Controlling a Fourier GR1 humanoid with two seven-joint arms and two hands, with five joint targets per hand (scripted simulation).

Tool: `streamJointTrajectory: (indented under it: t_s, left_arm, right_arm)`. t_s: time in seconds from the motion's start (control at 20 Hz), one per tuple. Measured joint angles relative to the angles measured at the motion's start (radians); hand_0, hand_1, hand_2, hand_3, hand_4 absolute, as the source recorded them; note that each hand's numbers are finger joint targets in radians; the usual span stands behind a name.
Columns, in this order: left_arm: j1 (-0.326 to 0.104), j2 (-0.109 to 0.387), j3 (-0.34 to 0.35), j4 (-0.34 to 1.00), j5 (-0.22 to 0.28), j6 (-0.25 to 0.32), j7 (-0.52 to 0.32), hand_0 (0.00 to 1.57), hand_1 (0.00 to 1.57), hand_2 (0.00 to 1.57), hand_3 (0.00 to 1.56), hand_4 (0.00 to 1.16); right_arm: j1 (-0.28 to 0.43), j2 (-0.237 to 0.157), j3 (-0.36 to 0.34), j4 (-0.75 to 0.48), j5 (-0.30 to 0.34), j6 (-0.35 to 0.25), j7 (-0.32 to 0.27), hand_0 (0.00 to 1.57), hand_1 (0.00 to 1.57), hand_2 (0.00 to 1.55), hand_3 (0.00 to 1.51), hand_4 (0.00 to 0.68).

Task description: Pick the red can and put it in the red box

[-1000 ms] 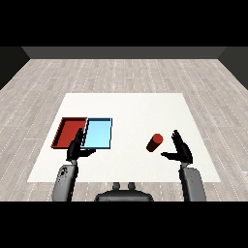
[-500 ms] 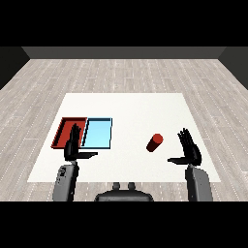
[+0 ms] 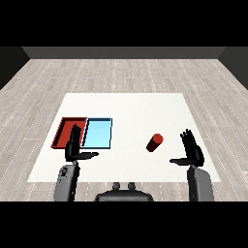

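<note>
White table (image 3: 126,104), right robot hand (image 3: 193,151) drawn back from red can (image 3: 154,142)

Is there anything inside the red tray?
The red tray looks bare inside where it shows. The left hand covers its near right corner, so that bit is hidden. The red can stands on the table.

The setting was a bare test room rather than a lived-in home or kitchen. A plain white tabletop (image 3: 126,104) stood on a floor of pale grey wood-look planks (image 3: 126,72), with dark walls (image 3: 126,52) at the far edge. No furniture, shelves or appliances showed around it.
</note>
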Motion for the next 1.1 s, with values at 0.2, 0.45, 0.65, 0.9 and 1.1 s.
streamJointTrajectory:
  t_s: [0.2, 0.45, 0.65, 0.9, 1.1]
  left_arm:
    - [0.015, 0.001, -0.006, -0.031, -0.008, 0.003, 0.013, 0.0, 0.0, 0.0, 0.0, 0.0]
    - [0.0, -0.015, -0.022, 0.005, -0.032, 0.02, -0.005, 0.0, 0.0, 0.0, 0.0, 0.0]
    - [-0.005, -0.003, -0.004, 0.013, -0.009, 0.001, -0.005, 0.0, 0.0, 0.0, 0.0, 0.0]
    - [0.008, -0.006, -0.007, -0.034, 0.001, 0.004, 0.024, 0.0, 0.0, 0.0, 0.0, 0.0]
    - [0.018, -0.014, -0.015, -0.036, 0.002, 0.002, 0.018, 0.0, 0.0, 0.0, 0.0, 0.0]
  right_arm:
    - [-0.016, 0.016, 0.004, 0.029, 0.016, -0.008, -0.01, 0.0, 0.0, 0.0, 0.0, 0.0]
    - [-0.022, 0.016, -0.004, 0.058, 0.018, 0.011, -0.022, 0.0, 0.0, 0.0, 0.0, 0.0]
    - [-0.075, 0.015, -0.004, 0.099, 0.008, 0.005, 0.008, 0.0, 0.0, 0.0, 0.0, 0.0]
    - [-0.132, 0.03, 0.005, 0.184, 0.014, -0.004, -0.01, 0.0, 0.0, 0.0, 0.0, 0.0]
    - [-0.162, 0.048, 0.018, 0.21, 0.009, -0.026, 0.009, 0.0, 0.0, 0.0, 0.0, 0.0]
